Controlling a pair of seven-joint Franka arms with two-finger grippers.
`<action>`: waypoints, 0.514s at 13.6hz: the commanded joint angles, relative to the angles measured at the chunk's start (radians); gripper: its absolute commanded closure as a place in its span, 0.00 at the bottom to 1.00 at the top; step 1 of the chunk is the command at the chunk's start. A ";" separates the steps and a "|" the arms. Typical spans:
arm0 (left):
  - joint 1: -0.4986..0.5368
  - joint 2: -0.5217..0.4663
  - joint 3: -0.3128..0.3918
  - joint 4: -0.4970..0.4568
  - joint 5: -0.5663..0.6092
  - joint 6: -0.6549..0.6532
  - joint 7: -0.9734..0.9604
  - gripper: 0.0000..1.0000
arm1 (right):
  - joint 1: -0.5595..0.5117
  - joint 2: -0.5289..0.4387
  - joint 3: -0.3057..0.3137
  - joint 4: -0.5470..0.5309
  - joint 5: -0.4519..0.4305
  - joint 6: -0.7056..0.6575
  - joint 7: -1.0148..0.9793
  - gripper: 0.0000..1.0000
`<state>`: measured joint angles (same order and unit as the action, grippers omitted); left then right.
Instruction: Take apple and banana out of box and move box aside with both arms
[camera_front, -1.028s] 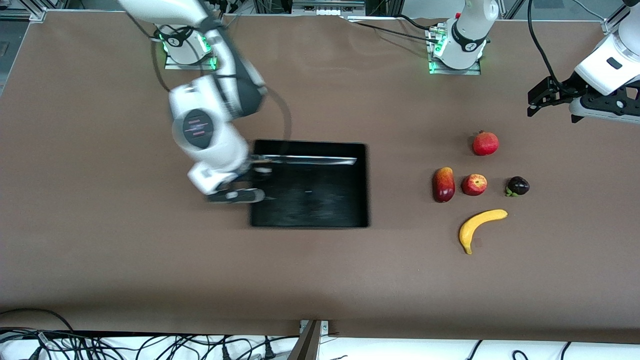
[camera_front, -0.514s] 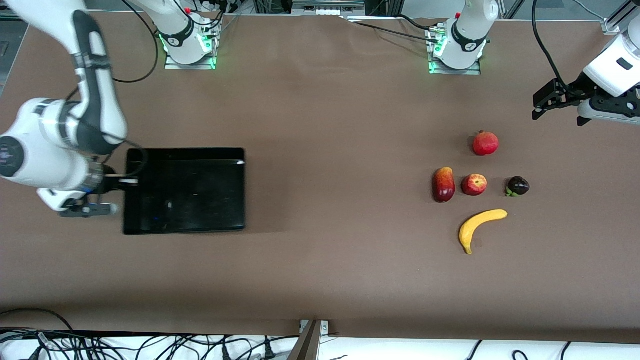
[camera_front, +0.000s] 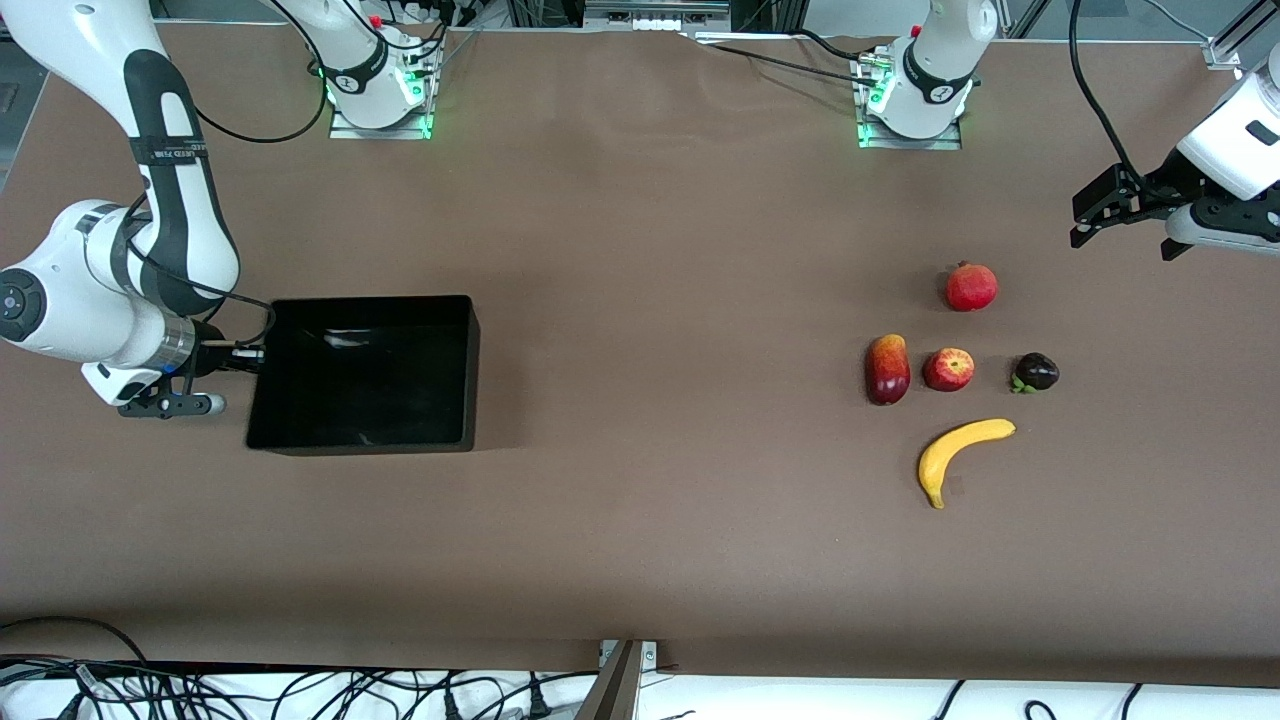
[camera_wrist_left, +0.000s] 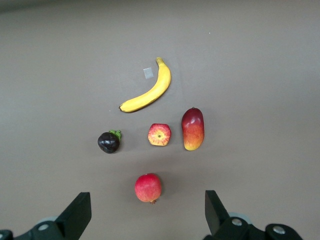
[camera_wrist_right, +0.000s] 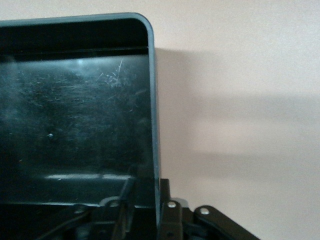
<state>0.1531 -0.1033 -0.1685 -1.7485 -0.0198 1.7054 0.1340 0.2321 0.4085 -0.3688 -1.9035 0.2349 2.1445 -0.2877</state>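
At the right arm's end of the worktop (camera_front: 640, 560) lies the box (camera_front: 365, 375), empty, with the right end effector (camera_front: 238, 352) at the middle of its end wall. The right wrist view shows the wall running between the fingers, but whether they clamp it or have let go I cannot tell. The apple (camera_front: 948, 369) and banana (camera_front: 962, 456) lie on the bare worktop toward the left arm's end, well apart from the box, the banana nearer the front camera. Judging by this, both fruits are out and the box is aside; only release and withdrawal seem left.

Beside the apple lie an elongated red-yellow fruit (camera_front: 887, 368), a dark fruit (camera_front: 1035, 372) and a red round fruit (camera_front: 971, 287). The left end effector (camera_front: 1120, 210) waits above the worktop's edge, fingers wide and empty. Nothing obstructs either arm.
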 joint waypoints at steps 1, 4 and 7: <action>0.003 0.014 0.001 0.030 -0.008 -0.012 -0.002 0.00 | -0.007 -0.063 -0.011 0.023 0.020 -0.102 -0.021 0.00; 0.003 0.014 0.004 0.030 -0.008 -0.013 -0.001 0.00 | -0.001 -0.102 -0.047 0.179 -0.032 -0.352 -0.018 0.00; 0.003 0.014 0.006 0.030 -0.008 -0.013 0.001 0.00 | 0.012 -0.093 -0.039 0.420 -0.121 -0.599 -0.018 0.00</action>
<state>0.1553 -0.1023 -0.1660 -1.7472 -0.0198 1.7053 0.1340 0.2336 0.2946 -0.4114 -1.6139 0.1561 1.6648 -0.2941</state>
